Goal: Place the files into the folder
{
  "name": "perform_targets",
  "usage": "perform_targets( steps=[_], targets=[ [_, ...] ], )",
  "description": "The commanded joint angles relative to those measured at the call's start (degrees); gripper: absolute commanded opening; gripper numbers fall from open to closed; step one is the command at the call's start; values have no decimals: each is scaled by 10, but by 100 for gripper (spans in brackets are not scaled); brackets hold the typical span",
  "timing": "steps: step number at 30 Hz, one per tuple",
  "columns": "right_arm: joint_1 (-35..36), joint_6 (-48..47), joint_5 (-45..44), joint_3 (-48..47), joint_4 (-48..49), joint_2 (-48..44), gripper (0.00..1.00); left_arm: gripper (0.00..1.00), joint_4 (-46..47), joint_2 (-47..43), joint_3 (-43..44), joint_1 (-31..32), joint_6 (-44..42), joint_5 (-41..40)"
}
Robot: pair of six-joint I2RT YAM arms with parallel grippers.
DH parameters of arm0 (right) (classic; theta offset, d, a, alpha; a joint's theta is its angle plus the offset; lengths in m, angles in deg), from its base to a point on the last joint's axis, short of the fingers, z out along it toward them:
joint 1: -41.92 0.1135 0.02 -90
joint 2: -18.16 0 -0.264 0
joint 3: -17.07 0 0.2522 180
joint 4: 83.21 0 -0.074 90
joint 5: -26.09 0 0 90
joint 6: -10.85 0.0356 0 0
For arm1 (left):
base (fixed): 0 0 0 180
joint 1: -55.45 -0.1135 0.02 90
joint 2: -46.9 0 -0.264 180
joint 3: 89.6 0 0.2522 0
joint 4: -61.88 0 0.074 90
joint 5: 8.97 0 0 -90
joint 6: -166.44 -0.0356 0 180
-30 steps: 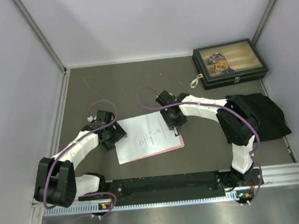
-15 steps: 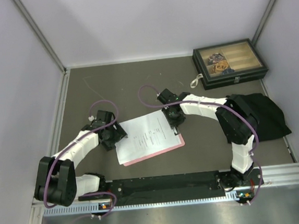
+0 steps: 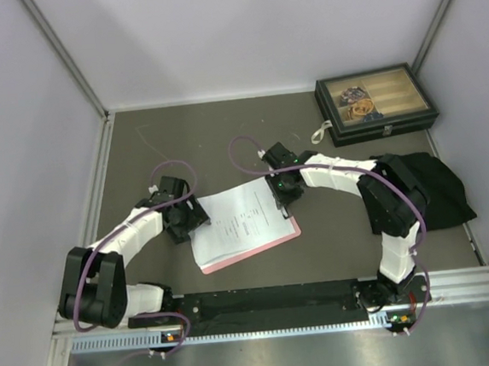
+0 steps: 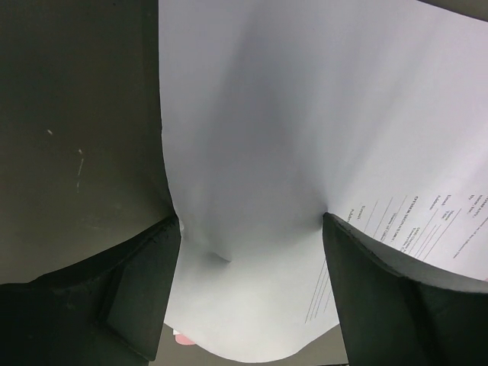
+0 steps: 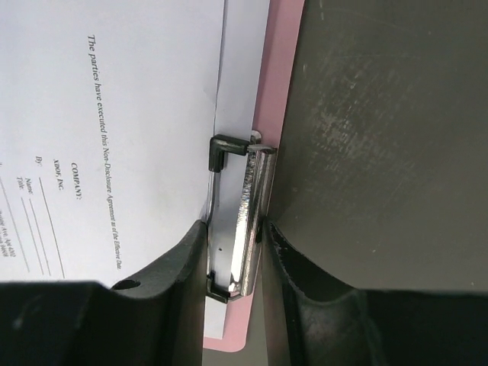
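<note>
A white sheet with sparse print (image 3: 238, 221) lies on the pink folder (image 3: 259, 246) in the middle of the table; of any second sheet only a plain white edge shows under the clip. My right gripper (image 3: 283, 193) is at the folder's right short edge. In the right wrist view it (image 5: 234, 229) is shut on the metal clip (image 5: 245, 191), one finger on each side, with the folder (image 5: 279, 76) and sheet (image 5: 137, 114) beside it. My left gripper (image 3: 188, 218) stands on the sheet's left end. Its jaws (image 4: 250, 221) are wide apart and the buckled sheet (image 4: 305, 114) spans between them.
A dark box with a glass lid (image 3: 376, 103) stands at the back right, a white strap (image 3: 320, 131) beside it. A black cloth (image 3: 437, 185) lies at the right wall. Grey walls close three sides; a metal rail (image 3: 272, 300) runs along the front.
My right gripper's jaws have closed in onto the clip. The sheet and folder have turned slightly, and the left gripper has edged a little to the right onto the sheet.
</note>
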Motion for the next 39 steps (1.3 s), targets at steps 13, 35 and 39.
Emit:
perform_targets(
  steps=[13, 35, 39],
  targets=[
    [-71, 23, 199, 96, 136, 28, 0, 79, -1, 51, 12, 2, -50, -5],
    [-79, 53, 71, 110, 91, 7, 0, 98, -80, 46, 82, 46, -26, -142],
    [-69, 83, 62, 116, 102, 6, 0, 98, -97, 17, 90, 46, -17, -140]
  ],
)
